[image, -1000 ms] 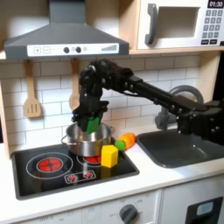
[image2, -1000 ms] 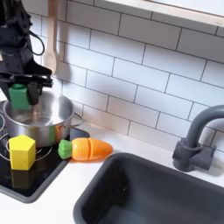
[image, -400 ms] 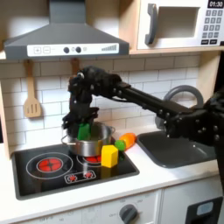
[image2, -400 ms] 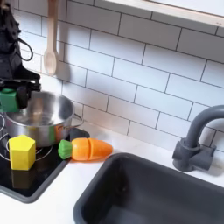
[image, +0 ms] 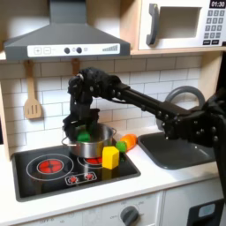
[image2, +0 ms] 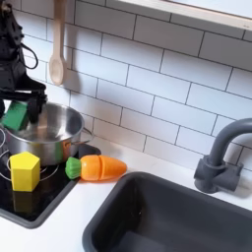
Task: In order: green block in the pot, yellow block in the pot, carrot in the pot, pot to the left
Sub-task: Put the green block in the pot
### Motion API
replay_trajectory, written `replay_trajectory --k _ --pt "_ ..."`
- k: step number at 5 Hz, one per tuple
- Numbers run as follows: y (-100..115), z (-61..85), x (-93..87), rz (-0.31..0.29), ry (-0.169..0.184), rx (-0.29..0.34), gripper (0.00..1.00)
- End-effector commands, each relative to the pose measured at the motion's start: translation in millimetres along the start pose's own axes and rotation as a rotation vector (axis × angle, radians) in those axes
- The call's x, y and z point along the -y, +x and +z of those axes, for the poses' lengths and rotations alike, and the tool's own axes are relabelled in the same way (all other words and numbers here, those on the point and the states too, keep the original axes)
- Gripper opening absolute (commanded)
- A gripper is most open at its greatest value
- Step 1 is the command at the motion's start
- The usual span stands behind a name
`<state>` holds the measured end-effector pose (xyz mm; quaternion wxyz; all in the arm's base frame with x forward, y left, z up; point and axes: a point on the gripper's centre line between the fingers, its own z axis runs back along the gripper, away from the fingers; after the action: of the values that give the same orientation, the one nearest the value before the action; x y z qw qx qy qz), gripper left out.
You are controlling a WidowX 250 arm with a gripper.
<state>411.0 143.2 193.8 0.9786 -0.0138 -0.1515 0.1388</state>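
Observation:
The steel pot stands on the stove's right burner. My gripper hangs over the pot's left rim in both exterior views. The green block sits tilted just under the fingers, at the inside of that rim, and looks loose from them. In front of the pot the yellow block rests on the stove. The carrot lies on the counter to the pot's right, its green end toward the pot.
The black stove top has a red burner on the first exterior view's left. A dark sink with a grey faucet lies on the right. A wooden spoon hangs on the tiled wall behind.
The gripper carried the green block from over the pot's middle to its left rim. The block has since dropped a little and tilted as the gripper opened.

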Motion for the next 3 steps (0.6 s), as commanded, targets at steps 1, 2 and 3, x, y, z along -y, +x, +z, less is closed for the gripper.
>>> replay_trajectory --k 1,2,3 --pt "0 6.4 1.7 -0.003 -0.007 0.019 1.00" --pt "-4 16.7 5.3 -0.017 -0.009 0.041 1.00" --pt "-14 37.9 13.2 -0.040 -0.021 0.058 1.00"
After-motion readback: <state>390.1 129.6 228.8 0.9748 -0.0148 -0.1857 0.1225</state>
